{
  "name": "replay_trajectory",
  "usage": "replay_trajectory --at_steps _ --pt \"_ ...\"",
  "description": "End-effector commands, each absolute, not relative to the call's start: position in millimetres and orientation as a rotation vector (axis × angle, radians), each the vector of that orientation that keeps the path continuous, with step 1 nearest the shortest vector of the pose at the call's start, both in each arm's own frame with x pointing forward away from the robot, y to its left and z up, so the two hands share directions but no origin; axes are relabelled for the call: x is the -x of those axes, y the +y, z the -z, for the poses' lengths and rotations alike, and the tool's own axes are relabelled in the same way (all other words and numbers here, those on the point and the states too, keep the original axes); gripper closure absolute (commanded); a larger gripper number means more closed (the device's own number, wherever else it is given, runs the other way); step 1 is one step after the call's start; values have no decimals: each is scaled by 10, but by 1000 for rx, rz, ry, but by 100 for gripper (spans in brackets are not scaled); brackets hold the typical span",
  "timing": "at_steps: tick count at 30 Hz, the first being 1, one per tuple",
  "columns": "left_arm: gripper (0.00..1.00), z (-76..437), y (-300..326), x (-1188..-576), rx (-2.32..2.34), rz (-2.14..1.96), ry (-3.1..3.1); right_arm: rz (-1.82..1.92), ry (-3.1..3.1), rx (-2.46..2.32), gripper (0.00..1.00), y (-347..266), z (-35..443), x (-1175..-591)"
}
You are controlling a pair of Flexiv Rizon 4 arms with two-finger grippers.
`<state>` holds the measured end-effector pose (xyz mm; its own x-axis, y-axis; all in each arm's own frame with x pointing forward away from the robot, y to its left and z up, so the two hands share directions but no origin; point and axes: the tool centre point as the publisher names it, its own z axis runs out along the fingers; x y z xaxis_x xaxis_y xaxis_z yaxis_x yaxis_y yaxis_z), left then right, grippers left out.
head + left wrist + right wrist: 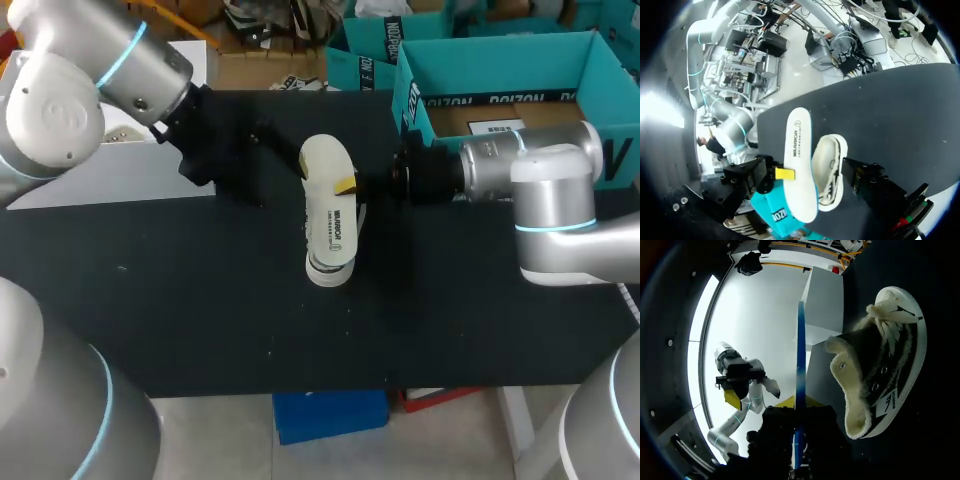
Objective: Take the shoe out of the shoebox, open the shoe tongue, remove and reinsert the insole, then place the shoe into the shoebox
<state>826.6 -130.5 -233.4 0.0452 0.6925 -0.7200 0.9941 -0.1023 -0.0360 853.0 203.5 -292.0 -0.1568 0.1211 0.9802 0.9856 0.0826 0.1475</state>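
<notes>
Pinching the insole [800, 340] edge-on, narrow, in right gripper [798, 403]. Just beside it, shoe [885, 365] upright, lengthwise parallel to insole, collar nearer, toe pointing away.

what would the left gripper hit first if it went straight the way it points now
Probably the insole, held by the right gripper just beside the shoe; it lies dead ahead, though depth is hard to judge.
</notes>
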Motion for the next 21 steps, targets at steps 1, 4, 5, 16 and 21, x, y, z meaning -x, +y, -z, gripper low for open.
replay_trajectory --at_steps 1,4,5,16,21 --pt "0 2427 -1276 -8327 -1535 1106 1445 1203 -1451 1172 100 2045 2925 -8532" --pt "0 2438 -1295 -8334 -1465 1115 1435 1203 -1451 1172 100 2045 2925 -8532" --pt "0 2445 -1299 -8332 -1442 1110 1443 1203 -1451 1172 100 2045 2925 -8532" --pt "0 2607 -1458 -8196 -1411 1018 1467 1203 -1451 1172 100 2045 2925 -8532" --pt "0 2639 -1457 -8181 -1411 1016 1503 1203 -1451 1172 100 2045 2925 -8532"
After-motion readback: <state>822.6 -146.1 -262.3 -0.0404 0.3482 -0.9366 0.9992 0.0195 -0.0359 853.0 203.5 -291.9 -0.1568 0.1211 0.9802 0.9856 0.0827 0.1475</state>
